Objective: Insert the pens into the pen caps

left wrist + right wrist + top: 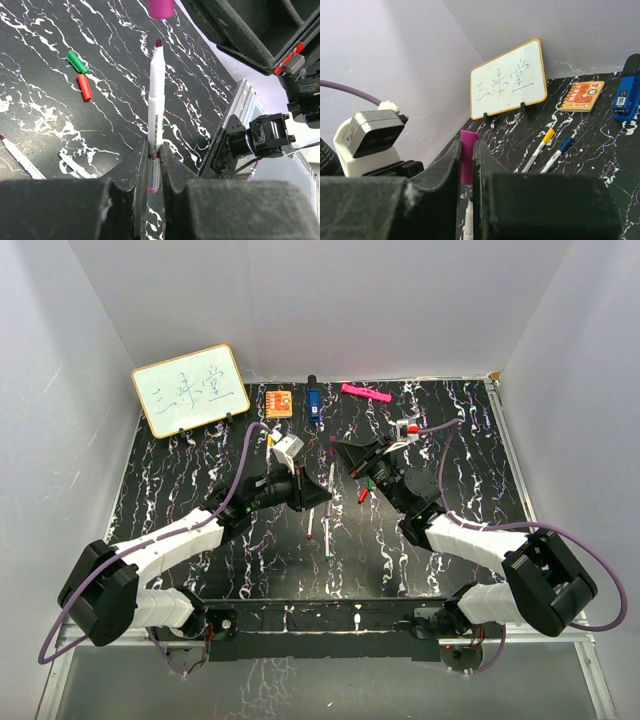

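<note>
- The left gripper [154, 150] is clamped narrow on the lower barrel of a thin white-barrelled pen with a dark purple tip [156, 95]. The pen points straight out ahead of its fingers.
- The right gripper [467, 150] is closed on a short, stubby purple plastic cap [468, 162]. The cap sits in line with the pen tip with a small gap between them, so this pair is aligned but not joined.
- Beyond the right gripper, toward the small whiteboard [509, 80], a white pen with a yellow cap [538, 147] and a white pen with a blue cap [557, 152] lie side by side on the black marbled desk [40, 30]. Both look finished, though the joints are too small to be sure.
- Left of the left gripper's pen lie a loose green cap [76, 61] and a loose red cap [84, 87], near each other. Closer to that gripper are two bare white pens [20, 157].
- As I judge it, two pairs are done, the purple one is midway, and red and green remain.
</note>
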Robot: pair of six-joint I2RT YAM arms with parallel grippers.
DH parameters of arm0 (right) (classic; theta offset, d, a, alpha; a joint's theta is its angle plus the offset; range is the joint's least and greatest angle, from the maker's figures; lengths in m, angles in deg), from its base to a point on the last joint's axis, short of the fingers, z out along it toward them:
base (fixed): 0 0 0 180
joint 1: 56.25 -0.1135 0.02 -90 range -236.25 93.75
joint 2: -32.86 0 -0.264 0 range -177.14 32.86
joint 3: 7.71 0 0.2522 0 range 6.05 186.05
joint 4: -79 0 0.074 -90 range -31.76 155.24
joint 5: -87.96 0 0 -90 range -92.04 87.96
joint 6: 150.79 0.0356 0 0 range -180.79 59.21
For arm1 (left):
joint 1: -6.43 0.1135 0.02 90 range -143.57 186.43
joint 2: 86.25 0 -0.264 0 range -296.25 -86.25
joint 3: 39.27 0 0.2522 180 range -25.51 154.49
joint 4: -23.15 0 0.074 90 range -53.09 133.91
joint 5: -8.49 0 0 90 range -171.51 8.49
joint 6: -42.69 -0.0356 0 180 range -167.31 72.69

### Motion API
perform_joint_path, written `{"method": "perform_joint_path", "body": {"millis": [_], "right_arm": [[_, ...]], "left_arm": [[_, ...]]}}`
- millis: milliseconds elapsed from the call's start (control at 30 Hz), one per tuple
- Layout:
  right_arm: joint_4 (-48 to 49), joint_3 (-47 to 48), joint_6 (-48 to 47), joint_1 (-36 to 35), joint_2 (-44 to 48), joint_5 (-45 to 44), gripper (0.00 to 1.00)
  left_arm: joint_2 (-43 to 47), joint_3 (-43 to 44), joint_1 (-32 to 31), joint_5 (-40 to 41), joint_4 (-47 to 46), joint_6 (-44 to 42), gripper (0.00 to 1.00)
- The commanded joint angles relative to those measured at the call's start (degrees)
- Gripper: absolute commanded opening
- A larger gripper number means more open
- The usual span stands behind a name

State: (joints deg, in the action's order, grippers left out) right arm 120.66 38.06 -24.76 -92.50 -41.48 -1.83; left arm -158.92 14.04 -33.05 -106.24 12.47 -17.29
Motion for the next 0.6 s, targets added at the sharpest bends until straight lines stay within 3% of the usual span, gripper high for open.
{"method": "perform_joint_path", "body": {"millis": [0, 567], "right_arm": [[1.40, -0.06, -0.72, 0.01, 0.78, 0.19, 0.00], [0.83, 0.07, 0.23, -0.35, 0.97, 0.96, 0.00]], "left_arm": [[2.69, 0.74, -0.10, 0.88, -2.23, -0.92, 0.00], [1.98, 0.59, -0.15, 2.57, -2.57, -0.40, 0.00]]}}
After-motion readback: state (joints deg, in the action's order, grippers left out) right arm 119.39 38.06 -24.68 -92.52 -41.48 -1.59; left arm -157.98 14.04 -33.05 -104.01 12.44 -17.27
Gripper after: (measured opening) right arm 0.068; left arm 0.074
